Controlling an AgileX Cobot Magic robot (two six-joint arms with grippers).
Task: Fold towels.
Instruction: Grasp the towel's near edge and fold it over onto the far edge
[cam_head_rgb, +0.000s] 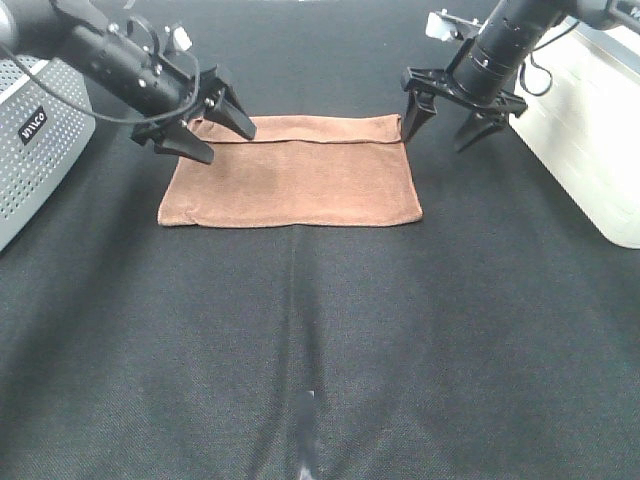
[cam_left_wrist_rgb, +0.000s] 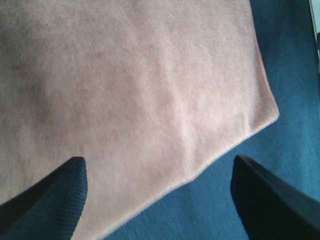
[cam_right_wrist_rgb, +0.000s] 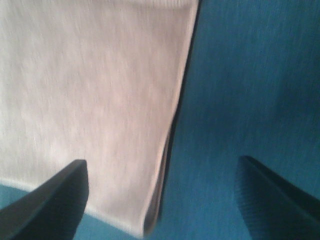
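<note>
reaching in from the far left, the left arm is slanted down over the far left corner of the towel (cam_head_rgb: 290, 185), while the right arm is angled down from the far right. the left tool (cam_head_rgb: 229, 146) is spread wide and released above the cloth. the right tool (cam_head_rgb: 435, 142) is likewise released, one finger over the far right corner, the other over the dark surface (cam_head_rgb: 320, 350). the towel is laid flat and folded there. doubled layers at its side edge are shown only by the right wrist view.
</note>
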